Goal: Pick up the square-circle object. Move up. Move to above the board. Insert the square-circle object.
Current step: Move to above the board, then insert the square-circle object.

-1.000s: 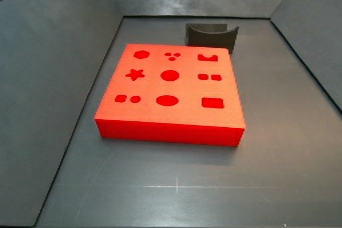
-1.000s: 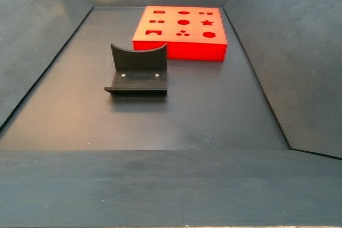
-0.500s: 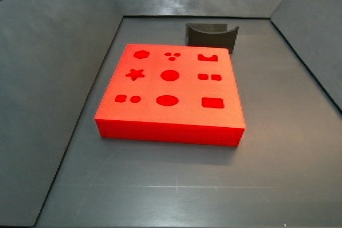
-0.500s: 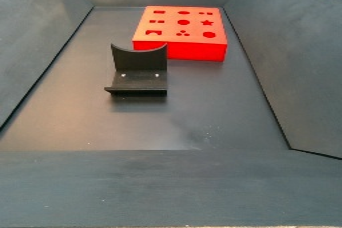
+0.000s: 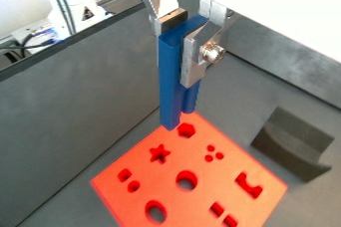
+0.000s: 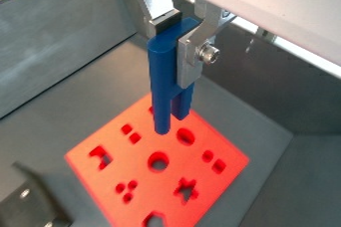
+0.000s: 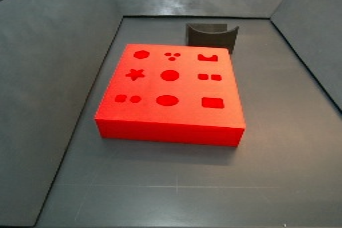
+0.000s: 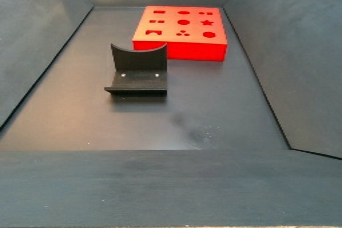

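The two-finger gripper hangs high over the large flat red board with shaped cut-out holes, its flat silver fingers clamped on the upper part of the slim, tall blue square-circle object. The peg hangs upright, and its lower end is clear of the board's top face in both wrist views. In a wrist view the gripper holds the same blue peg over the red board, and the peg's top end shows between the finger plates.

Neither side view shows the gripper or the peg; both lie outside those frames. There the board lies flat on the dark floor, and the dark grey curved holder stands just behind it, partly hidden by the board's far edge. From the opposite side the holder stands close in front of the board. The holder also shows beside the board in a wrist view.
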